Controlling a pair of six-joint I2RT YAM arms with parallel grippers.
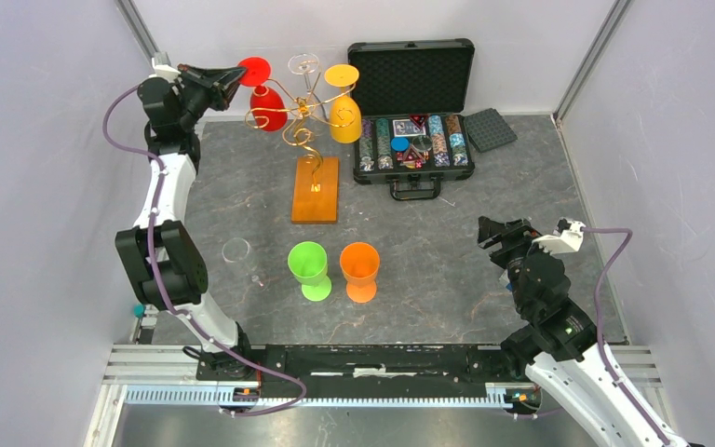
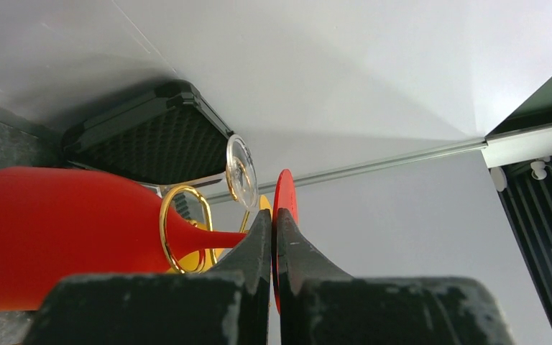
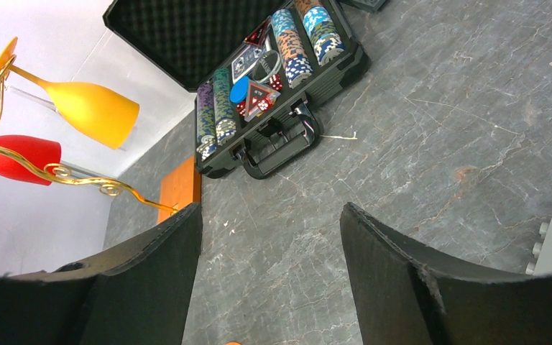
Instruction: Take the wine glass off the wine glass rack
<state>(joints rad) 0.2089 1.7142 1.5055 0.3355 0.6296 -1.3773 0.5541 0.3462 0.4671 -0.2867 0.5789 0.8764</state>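
— Where do we find the red glass (image 1: 266, 107)?
— We see it hanging bowl-down on the left side of the rack (image 1: 316, 189), at the back left of the table (image 1: 484, 186). Its stem passes through a gold loop and its foot is on top.
— And the left claw (image 2: 274, 223)?
— We see it pressed onto that foot. In the wrist view the fingers pinch the thin red disc edge-on.
— What else hangs there?
— We count a clear glass (image 1: 303, 65) in the middle and a yellow glass (image 1: 345, 116) on the right, both upside down.
— Around the rack?
— We see the chip case (image 1: 414, 102) open just to its right. A green glass (image 1: 309, 268) and an orange glass (image 1: 360, 270) stand upright side by side in front of its wooden base.
— The right claw (image 3: 269, 266)?
— We see it spread wide at the right, well apart from the rack, with bare table showing between its fingers.
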